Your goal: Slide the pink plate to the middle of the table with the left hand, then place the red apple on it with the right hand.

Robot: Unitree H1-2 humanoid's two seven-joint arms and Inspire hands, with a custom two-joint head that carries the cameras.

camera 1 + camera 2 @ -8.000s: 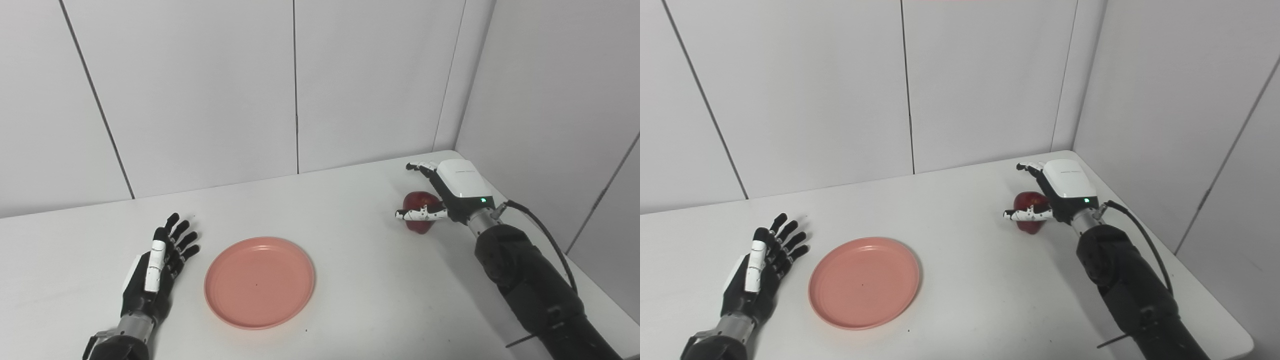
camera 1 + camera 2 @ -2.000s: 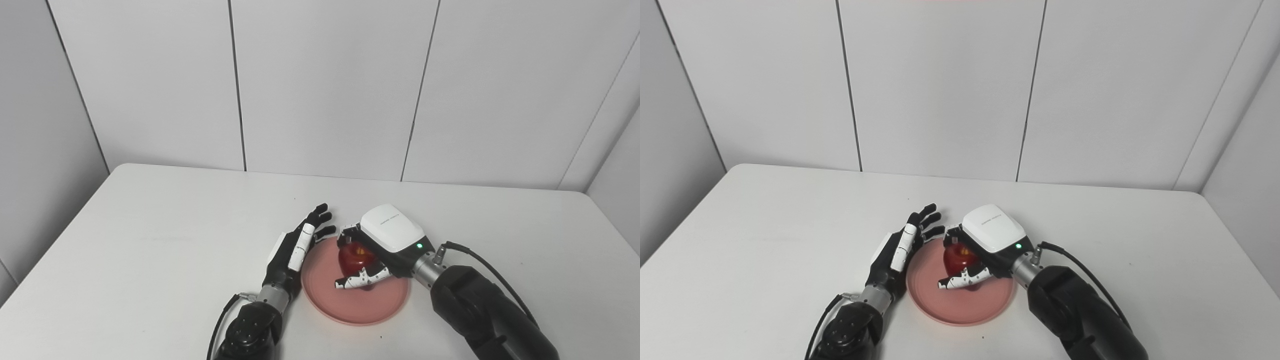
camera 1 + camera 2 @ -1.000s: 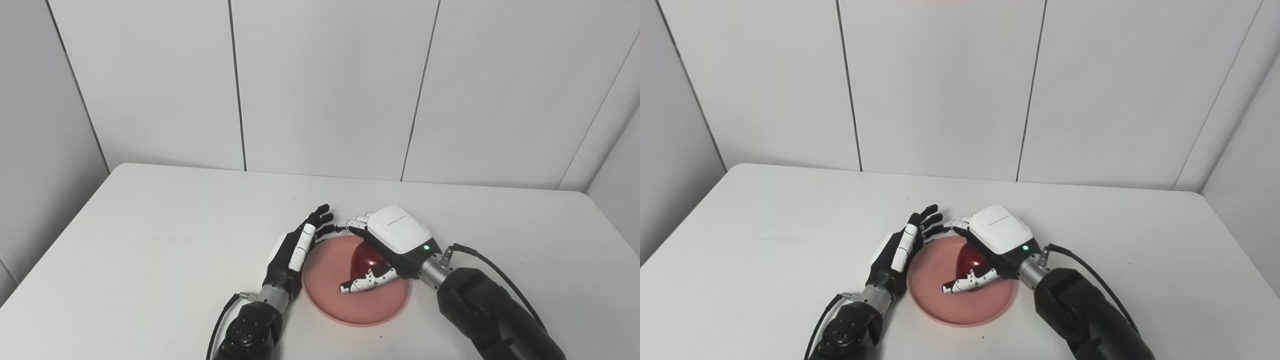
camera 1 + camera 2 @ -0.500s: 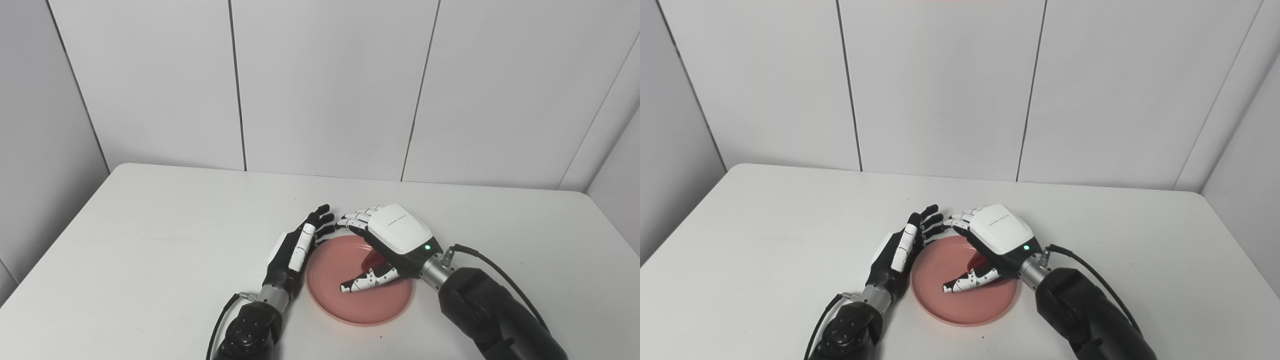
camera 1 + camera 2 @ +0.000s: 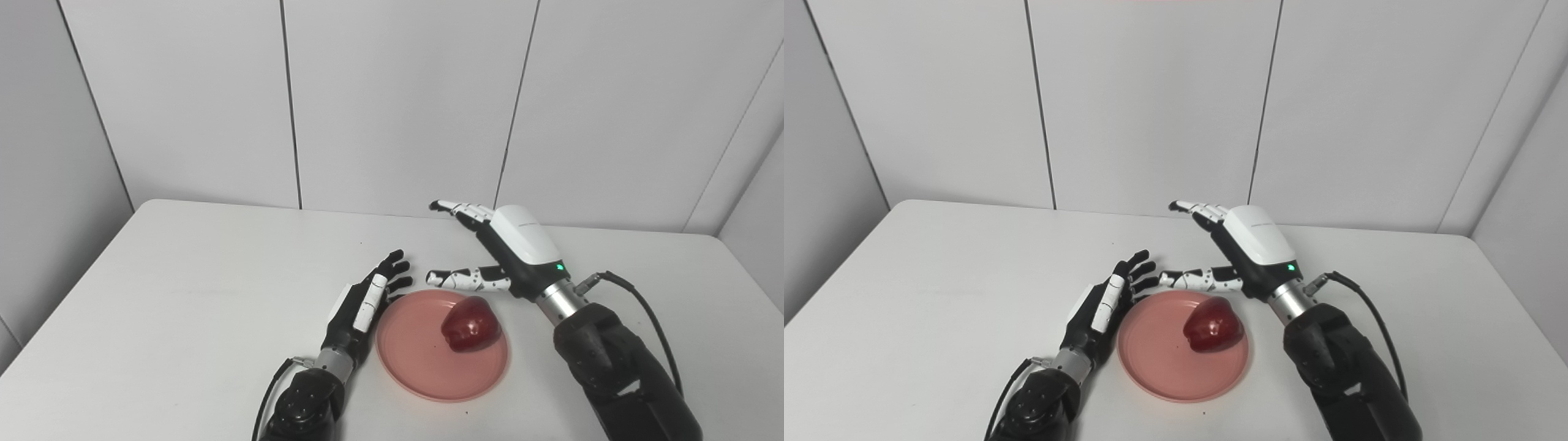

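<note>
Now red apple [image 5: 468, 332] on pink plate [image 5: 422, 376].

White table [image 5: 184, 294], pale panelled walls [image 5: 398, 104], even light

The left hand [image 5: 361, 306] is black, with one white strip along a finger and a white panel on its outer side. Behind it come a silver wrist collar, a black rounded forearm and a thin black cable looping at the wrist. The right hand [image 5: 508, 254] has a glossy white back shell with faint grey lettering and a small green light. Its fingers [image 5: 462, 208] are white with black joints. A silver wrist, a bulky black forearm and a thick black cable follow.
</note>
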